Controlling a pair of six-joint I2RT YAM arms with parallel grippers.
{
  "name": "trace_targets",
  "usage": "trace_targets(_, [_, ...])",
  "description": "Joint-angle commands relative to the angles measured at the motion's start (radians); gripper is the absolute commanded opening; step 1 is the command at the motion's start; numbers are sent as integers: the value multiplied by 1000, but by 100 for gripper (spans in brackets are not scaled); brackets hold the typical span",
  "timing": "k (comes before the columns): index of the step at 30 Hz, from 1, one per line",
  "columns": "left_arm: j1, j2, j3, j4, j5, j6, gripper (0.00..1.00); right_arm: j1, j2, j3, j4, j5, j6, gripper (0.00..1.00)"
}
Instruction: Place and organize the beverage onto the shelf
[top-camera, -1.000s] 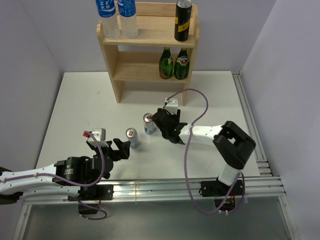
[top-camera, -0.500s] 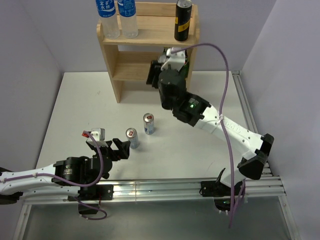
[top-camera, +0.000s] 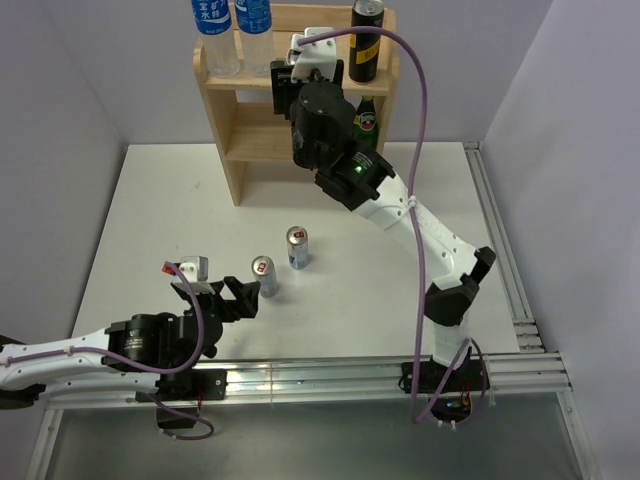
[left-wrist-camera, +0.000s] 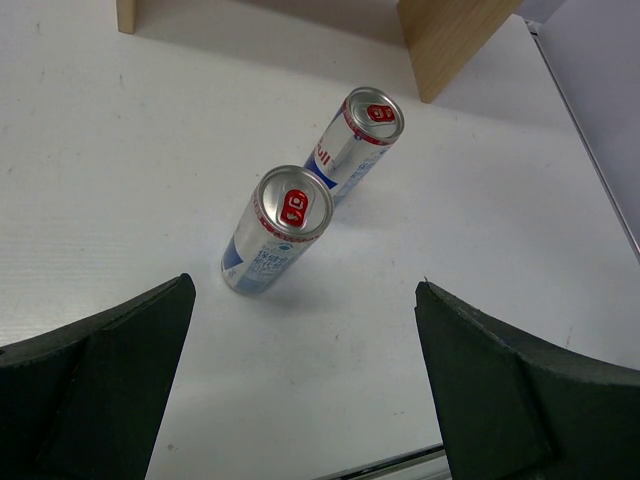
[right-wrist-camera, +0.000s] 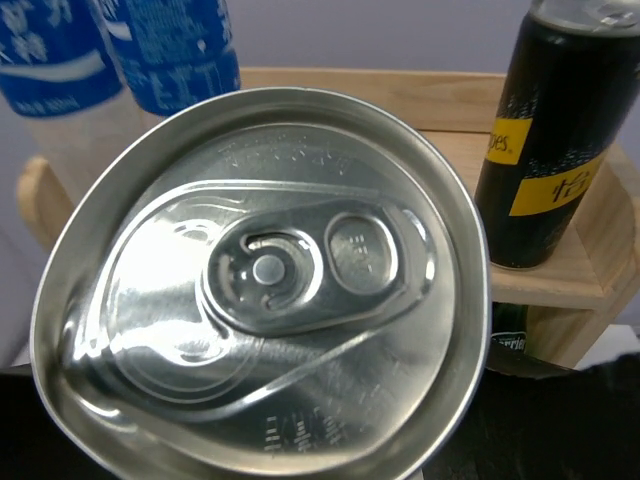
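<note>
The right arm (top-camera: 400, 210) reaches high over the table (top-camera: 150, 220), and the right claw (top-camera: 290, 80) is up at the top tier of the shelf (top-camera: 232, 150); this claw is clamped on the held can (right-wrist-camera: 265, 280). In the right wrist view the silver lid with its pull tab fills about half of the picture, and the dark fingers (right-wrist-camera: 560, 420) appear only at the lower corners; the side of the can does not show, so I cannot tell its colour.

The held can is in front of the top board, between the water bottles and the black-and-gold can (top-camera: 366, 42); I cannot tell whether its bottom touches the wood. The left water bottle (top-camera: 215, 40) and the right water bottle (top-camera: 256, 35) stand upright, just beside each other, at the left end of the top tier; the black-and-gold can stands upright at the right end. On the lower tier a green glass bottle (top-camera: 365, 122) shows, partly behind the arm.

The left claw (top-camera: 238, 297) is well above the table near the front edge, with its jaws wide apart and nothing between them; its black fingers (left-wrist-camera: 100, 390) frame the two slim cans. The near silver can (left-wrist-camera: 278, 230) and the far silver can (left-wrist-camera: 360, 135) stand upright on the table, just beside one another, in front of the shelf and well apart from it.
</note>
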Motion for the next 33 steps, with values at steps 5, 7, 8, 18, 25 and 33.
trace_targets(5, [-6, -4, -3, 21, 11, 18, 99, -107, 40, 94, 94, -35, -50, 0])
trace_targets(7, [-6, 1, -2, 24, 11, 18, 99, -124, 57, 119, 105, -38, -72, 0])
trace_targets(8, [-6, 3, -2, 24, 11, 19, 99, -127, 63, 125, 117, -37, -79, 0])
trace_targets(18, [-6, 3, -3, 25, 14, 21, 99, -168, 100, 139, 134, -52, -78, 0])
trace_targets(25, [-6, 3, -3, 27, 17, 24, 99, -194, 126, 127, 160, -51, -72, 0])
trace_targets(33, [-12, 1, -2, 25, 14, 21, 98, -227, 161, 150, 164, -67, -34, 0])
